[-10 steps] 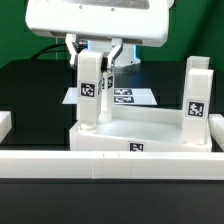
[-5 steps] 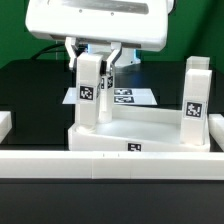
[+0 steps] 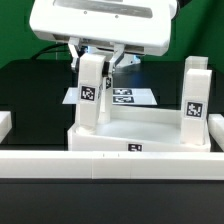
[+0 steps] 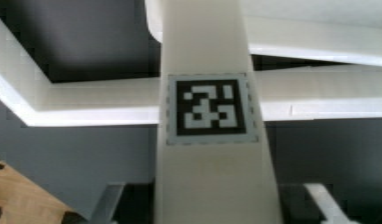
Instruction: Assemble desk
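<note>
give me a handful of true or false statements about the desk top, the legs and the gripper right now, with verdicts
1. Four legs stand upright on the desk top. True: two on the exterior view's left and two on its right.
2. The gripper is over a right-hand leg. False: it is at a left-hand leg, its fingers on either side of the leg's upper end.
3. The right-hand legs lie flat on the table. False: they stand upright at the top's corners.
4. The marker board lies behind the desk top. True.
5. The held leg carries a black-and-white tag. True.
</note>
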Controlling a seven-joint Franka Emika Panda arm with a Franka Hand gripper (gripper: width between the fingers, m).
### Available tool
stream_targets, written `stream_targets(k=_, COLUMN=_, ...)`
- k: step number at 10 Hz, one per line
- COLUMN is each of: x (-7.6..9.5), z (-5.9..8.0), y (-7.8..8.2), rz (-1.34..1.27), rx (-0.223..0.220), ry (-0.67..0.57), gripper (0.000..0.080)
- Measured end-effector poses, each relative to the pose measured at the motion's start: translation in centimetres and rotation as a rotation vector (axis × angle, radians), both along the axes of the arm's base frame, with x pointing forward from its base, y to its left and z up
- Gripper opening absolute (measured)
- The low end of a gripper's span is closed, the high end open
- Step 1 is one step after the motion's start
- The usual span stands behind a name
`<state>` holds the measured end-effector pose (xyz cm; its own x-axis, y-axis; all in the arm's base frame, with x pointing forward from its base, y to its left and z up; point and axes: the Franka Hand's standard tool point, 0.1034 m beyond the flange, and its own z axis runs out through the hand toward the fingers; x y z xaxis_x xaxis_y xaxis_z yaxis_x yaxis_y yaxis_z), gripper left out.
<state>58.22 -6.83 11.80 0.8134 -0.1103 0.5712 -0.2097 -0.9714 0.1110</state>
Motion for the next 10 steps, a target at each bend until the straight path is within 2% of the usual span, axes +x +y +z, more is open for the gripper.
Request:
stream_targets(k=1, x=0.0, z=0.0, y=0.0, rz=-0.001, rx=0.001, ry=0.001, gripper=0.0290)
stream_targets(k=2, x=0.0, z=0.0, y=0.0, rz=-0.001, rx=0.000, ry=0.001, gripper=0.0393)
stream_targets(k=3, x=0.0, z=0.0, y=0.0, rz=-0.001, rx=0.000, ry=0.001, gripper=0.0532)
stream_targets(k=4, x=0.0, z=0.0, y=0.0, rz=-0.001, rx=0.000, ry=0.001, gripper=0.0612)
stream_targets(k=7, x=0.1, z=0.1, y=-0.1, rz=0.000, rx=0.005, ry=0.009, gripper=0.0647)
stream_targets(k=10, x=0.4, z=1.7, y=-0.8, rz=0.007, rx=0.010, ry=0.011, gripper=0.0649)
